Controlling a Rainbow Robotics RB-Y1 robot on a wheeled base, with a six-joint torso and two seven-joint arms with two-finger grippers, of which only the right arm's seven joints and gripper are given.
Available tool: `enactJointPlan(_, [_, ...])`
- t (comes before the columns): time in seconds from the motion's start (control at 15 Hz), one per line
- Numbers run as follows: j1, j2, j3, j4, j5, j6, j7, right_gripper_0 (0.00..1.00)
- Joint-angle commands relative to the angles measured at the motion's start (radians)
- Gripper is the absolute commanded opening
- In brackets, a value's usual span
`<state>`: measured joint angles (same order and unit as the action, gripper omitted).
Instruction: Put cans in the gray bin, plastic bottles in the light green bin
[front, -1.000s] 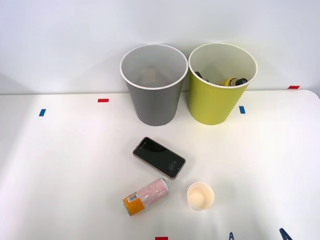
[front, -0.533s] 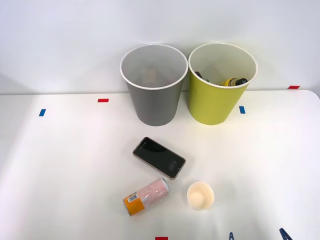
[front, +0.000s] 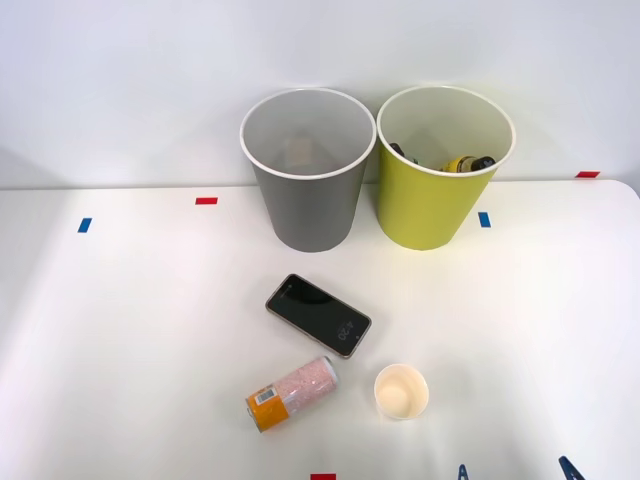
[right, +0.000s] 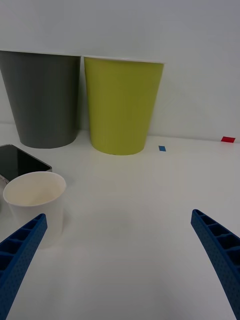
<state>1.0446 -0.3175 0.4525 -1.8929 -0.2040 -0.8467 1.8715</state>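
Note:
A pale pink can (front: 291, 393) with an orange band lies on its side on the white table, near the front edge. The gray bin (front: 307, 168) (right: 42, 98) stands at the back, with the light green bin (front: 443, 165) (right: 121, 103) just right of it. Plastic bottles (front: 462, 163) with a yellow label and black caps rest inside the green bin. My right gripper (front: 514, 471) (right: 120, 260) is open at the front right, its blue fingertips (right: 21, 245) apart with nothing between them, to the right of the can.
A cream paper cup (front: 401, 391) (right: 36, 201) stands upright beside the can, close to my left finger. A black smartphone (front: 318, 315) (right: 17, 161) lies flat between the can and the bins. Small red and blue tape marks (front: 206, 200) dot the table.

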Motion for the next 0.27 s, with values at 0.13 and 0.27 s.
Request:
enactJointPlan(0.13, [0.000,0.000,0.000,0.000,0.000,0.000,0.000,1.00])
enactJointPlan(0.27, [0.000,0.000,0.000,0.000,0.000,0.000,0.000,1.00])
